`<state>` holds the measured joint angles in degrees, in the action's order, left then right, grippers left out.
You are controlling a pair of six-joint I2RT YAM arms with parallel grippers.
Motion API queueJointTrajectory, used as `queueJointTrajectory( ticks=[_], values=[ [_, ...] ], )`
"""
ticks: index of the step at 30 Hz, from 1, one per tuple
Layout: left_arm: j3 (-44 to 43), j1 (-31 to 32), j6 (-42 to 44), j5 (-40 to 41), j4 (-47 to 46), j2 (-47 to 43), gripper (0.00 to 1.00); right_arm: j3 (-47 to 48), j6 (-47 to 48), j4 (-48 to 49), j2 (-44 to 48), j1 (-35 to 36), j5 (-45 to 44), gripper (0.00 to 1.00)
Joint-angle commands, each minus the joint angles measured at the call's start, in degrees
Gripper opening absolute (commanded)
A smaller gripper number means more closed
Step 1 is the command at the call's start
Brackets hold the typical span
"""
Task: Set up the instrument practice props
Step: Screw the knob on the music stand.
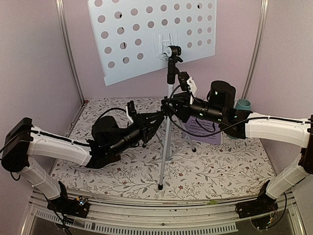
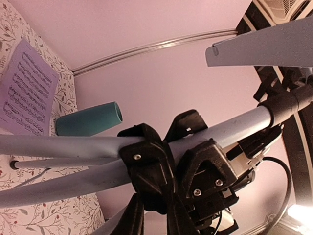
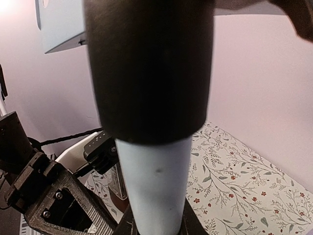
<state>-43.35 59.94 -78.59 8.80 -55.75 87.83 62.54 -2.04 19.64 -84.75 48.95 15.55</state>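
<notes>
So the flower-print cloth worktop (image 1: 220,171) fills the whole booth floor, with plain pinkish walls (image 1: 39,58) round it. Biggest thing on it is the pale-blue perforated music stand with silver tripod legs (image 1: 142,34). It's standing upright about mid-worktop with its legs splayed and one foot planted near the front edge. The holey panel sits up top, tilted, in front of the back wall.

Both white-and-black arms reach in from the sides and meet at the pole, right around where the legs branch off. The left pincer (image 1: 159,119) is nearly closed. In its wrist view the black fingers (image 2: 146,161) are bunched tight against the silver tubing by the leg junction, so it looks clamped onto the stand there, though exactly which tube is hard to tell. The right pincer (image 1: 169,105) sits just above it on the pole. In its own wrist view the pale tube runs straight up between the fingers, so that's a narrow grip on the pole, just below a black collar.

The white-lilac sheet-music page (image 1: 208,137) lies flat on the cloth right of the stand, partly under the right arm. The small teal cup (image 1: 243,104) stands behind it near the back right corner.
</notes>
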Motion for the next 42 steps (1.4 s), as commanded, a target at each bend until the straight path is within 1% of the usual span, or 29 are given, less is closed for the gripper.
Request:
queueJointTrajectory(
  ticks=[1, 5, 13, 14, 15, 16, 17, 18, 19, 21, 26, 35, 42],
  values=[
    [-1.8, -1.3, 9.6, -1.4, 6.6, -2.1, 0.06, -3.3, -1.7, -10.2, -3.5, 1.3, 1.7, 0.00],
    [-2.3, -1.4, 14.2, -1.4, 10.0, -3.2, 0.02, -3.2, -1.7, -10.2, -3.4, 1.4, 1.6, 0.00],
    [-1.9, -1.7, 21.2, -0.2, 14.1, -4.8, 0.00, -3.6, -1.8, -10.2, -3.3, 1.6, 1.5, 0.00],
    [-1.8, -1.7, 21.5, -0.1, 14.2, -4.9, 0.03, -3.6, -1.9, -10.2, -3.3, 1.6, 1.5, 0.00],
    [-1.8, -1.9, 21.9, -0.2, 14.4, -5.1, 0.08, -3.6, -1.9, -10.2, -3.3, 1.6, 1.4, 0.00],
    [-1.8, -1.9, 22.2, -0.2, 14.6, -5.3, 0.17, -3.6, -1.8, -10.2, -3.4, 1.6, 1.4, 0.00],
    [-1.7, -1.9, 22.4, -0.1, 14.8, -5.6, 0.28, -3.6, -1.9, -10.2, -3.3, 1.6, 1.4, 0.00],
    [-1.7, -1.9, 22.9, 0.1, 14.9, -5.9, 0.33, -3.6, -1.8, -10.2, -3.3, 1.6, 1.4, 0.00],
    [-1.7, -1.9, 23.4, 0.1, 15.0, -6.1, 0.38, -3.5, -1.9, -10.2, -3.3, 1.6, 1.5, 0.00],
    [-2.0, -1.9, 25.1, 0.3, 15.4, -6.7, 0.41, -3.5, -1.9, -10.3, -3.3, 1.6, 1.4, 0.00],
    [-2.9, -2.6, 29.0, 0.8, 17.7, -7.8, 0.40, -3.3, -1.8, -10.5, -3.4, 1.6, 1.4, 0.00],
    [-4.9, -4.1, 35.0, -6.1, 17.7, -6.1, 0.27, -2.3, -1.3, -11.4, -3.8, 1.6, 1.4, 0.00],
    [-5.6, -4.5, 37.8, -7.9, 19.1, -5.6, 0.26, -2.1, -1.4, -11.7, -3.9, 1.6, 1.4, 0.00]
  ],
)
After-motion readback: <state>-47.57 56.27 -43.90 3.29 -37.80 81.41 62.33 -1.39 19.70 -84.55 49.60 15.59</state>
